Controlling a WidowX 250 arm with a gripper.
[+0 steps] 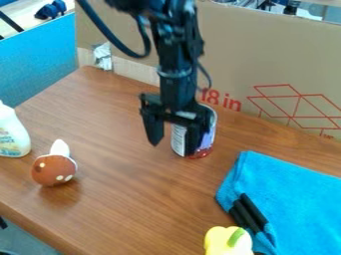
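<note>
Pincer [173,147] wide in front of an upright can [209,131] (red-based), I judge this positioning; next move needs alignment.

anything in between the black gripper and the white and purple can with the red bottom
Nothing visible stands between the gripper and the can; one finger overlaps the can in this view, though contact can't be told. The brown and white rounded toy and bright blue cloth lie off to either side.

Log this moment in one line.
hand: open, one finger in front of can | contact: unclear | view right: blue cloth, black rods | view left: brown-white toy, white bottle
</note>
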